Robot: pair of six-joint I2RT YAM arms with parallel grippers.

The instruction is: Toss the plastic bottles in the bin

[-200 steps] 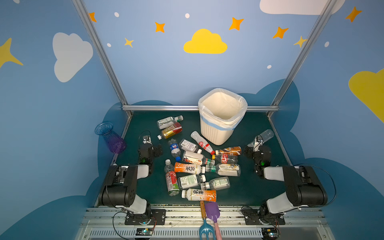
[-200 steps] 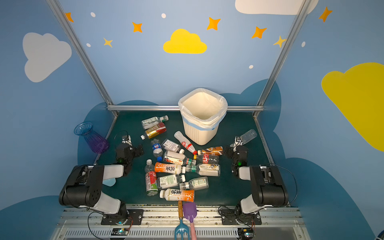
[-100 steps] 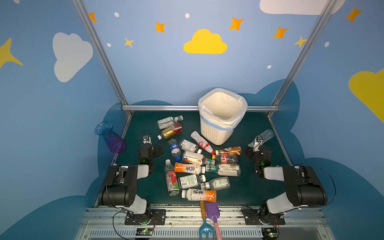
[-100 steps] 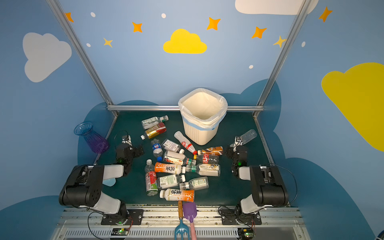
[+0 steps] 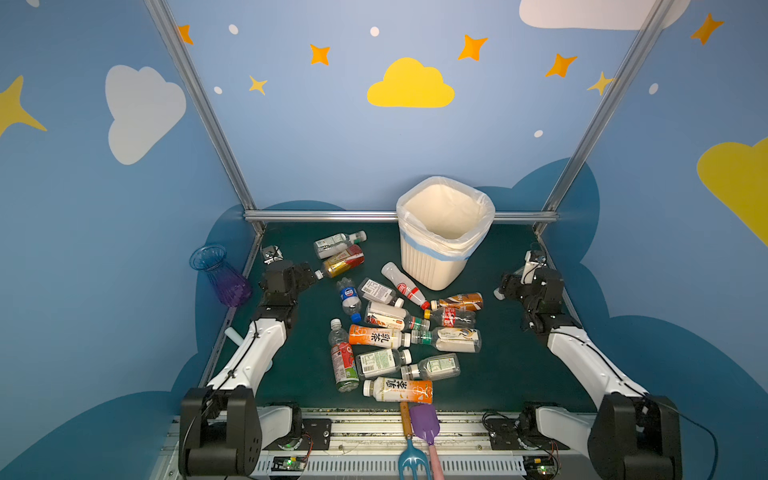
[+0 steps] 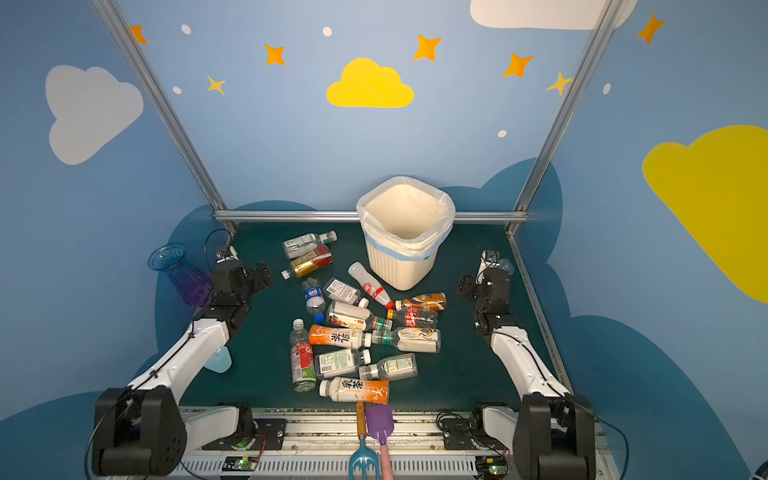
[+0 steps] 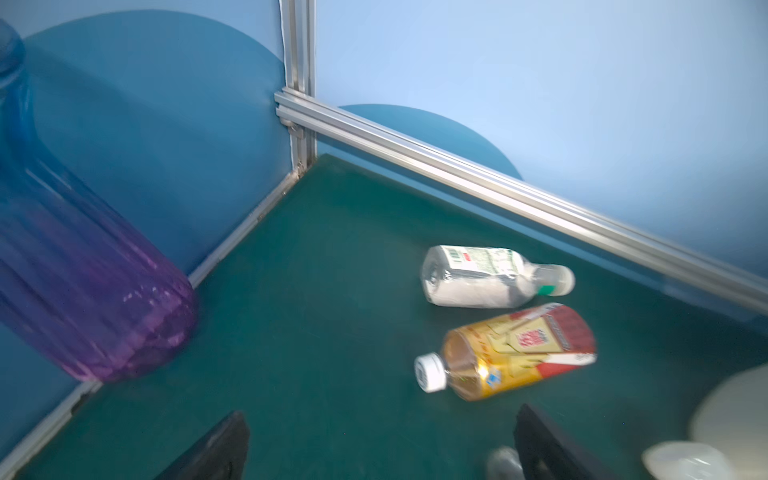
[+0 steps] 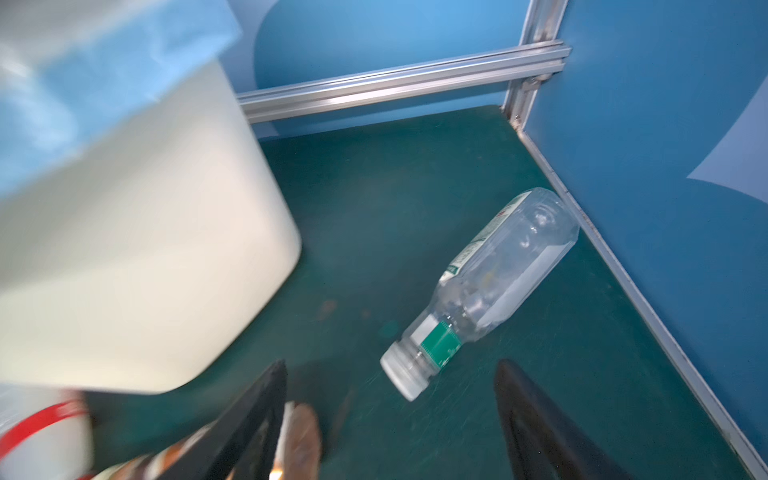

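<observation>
Both arms have stretched farther up the mat (image 5: 498, 365) than a second ago, and the right one now covers most of the clear bottle (image 6: 505, 266) by the right-hand wall in both top views.

From where I stand, the right gripper (image 8: 390, 365) has its two black fingers well apart. The clear bottle (image 8: 498, 274) lies on its side just ahead, white cap towards the fingertips (I can't make out any contact).

The left gripper (image 7: 382, 415) is spread wide too and grips nothing. It hangs over bare mat, with a yellow-and-red bottle (image 7: 519, 353) lying just ahead and a white-labelled bottle (image 7: 478, 276) beyond that. The vase (image 5: 220, 274) leans against the left wall, near that arm.

The other plastic bottles (image 5: 374, 336) lie in a loose heap mid-mat, all on their sides. The bin (image 5: 432, 266) stands upright at the back, right of centre, its clear liner folded over the rim.
</observation>
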